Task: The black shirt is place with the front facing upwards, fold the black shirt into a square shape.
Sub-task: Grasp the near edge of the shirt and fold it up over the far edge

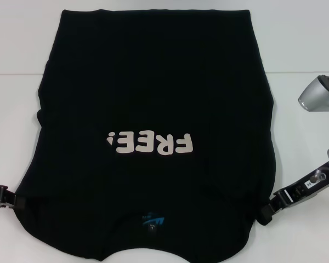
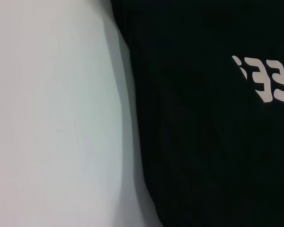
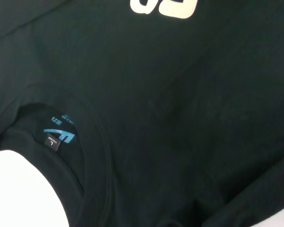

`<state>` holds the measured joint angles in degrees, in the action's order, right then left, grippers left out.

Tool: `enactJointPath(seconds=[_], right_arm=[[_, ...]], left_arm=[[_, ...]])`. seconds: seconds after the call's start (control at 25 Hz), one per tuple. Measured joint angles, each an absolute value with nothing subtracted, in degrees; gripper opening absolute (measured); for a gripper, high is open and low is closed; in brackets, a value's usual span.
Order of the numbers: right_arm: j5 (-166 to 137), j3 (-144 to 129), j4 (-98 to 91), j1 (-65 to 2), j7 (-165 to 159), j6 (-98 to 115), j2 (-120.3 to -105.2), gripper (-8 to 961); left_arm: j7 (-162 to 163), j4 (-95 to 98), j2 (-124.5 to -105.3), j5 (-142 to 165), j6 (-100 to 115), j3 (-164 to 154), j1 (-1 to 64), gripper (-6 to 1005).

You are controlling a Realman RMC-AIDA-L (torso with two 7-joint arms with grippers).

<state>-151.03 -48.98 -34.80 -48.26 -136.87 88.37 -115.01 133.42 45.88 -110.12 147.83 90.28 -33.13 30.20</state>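
The black shirt (image 1: 153,98) lies front up on the white table, its white "FREE!" lettering (image 1: 151,143) mid-chest and its collar with the blue neck label (image 1: 152,223) nearest me. My left gripper (image 1: 13,197) sits at the shirt's near left corner, and my right gripper (image 1: 267,205) at its near right corner. Each is closed on the cloth edge by the shoulder. The left wrist view shows the shirt's side edge (image 2: 132,142) casting a shadow on the table. Collar and label (image 3: 59,137) show in the right wrist view.
White tabletop (image 1: 16,55) borders the shirt on the left, right and far sides. My right arm's silver links (image 1: 321,96) hang over the table's right side.
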Motion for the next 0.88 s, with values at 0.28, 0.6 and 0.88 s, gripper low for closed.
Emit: enactJointPath(seconds=[0.28,0.6,0.88], right_arm=[[-150.8,-48.6,-36.1,-48.2,-136.8,90.4,-113.75,48],[-150.7,-47.1,-39.9,-47.6,-136.9,95.0,-111.91,35],[-150.7,-46.1,-40.1,-47.8,-136.7,96.9,-110.51,36]], left_arm=[[133.4,45.9,-110.12,147.8,90.4,-33.1,30.5,35],[133.4,45.9,-110.06,147.8,90.8,-33.1,30.7,35],[133.3,45.9,-109.97,147.8,90.9,-33.1,30.8,35]])
